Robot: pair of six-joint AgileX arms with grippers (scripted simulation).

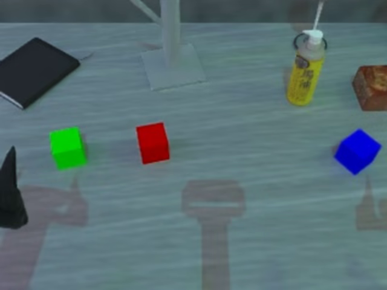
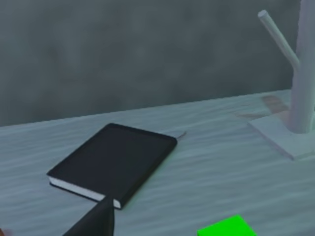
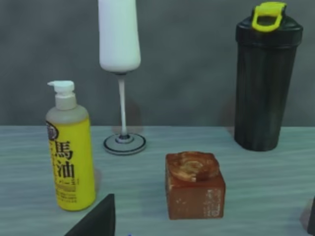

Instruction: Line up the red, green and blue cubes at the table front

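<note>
Here, the left gripper [image 1: 11, 199] hangs at the table's [image 1: 260, 181] left edge, gripping nothing I can see; whether its fingers are apart I cannot tell. The green cube [image 1: 67, 147] sits near that edge, the red cube [image 1: 152, 142] beside it toward the middle, the blue cube [image 1: 357, 151] near the right edge. The right gripper [image 3: 96, 219] shows only a dark fingertip, its opening unclear.

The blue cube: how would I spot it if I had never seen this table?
Look to the table's right side, past the yellow pump bottle and brown rusty block. Just in front of them sits the blue cube, alone, far from the red and green ones.
</note>
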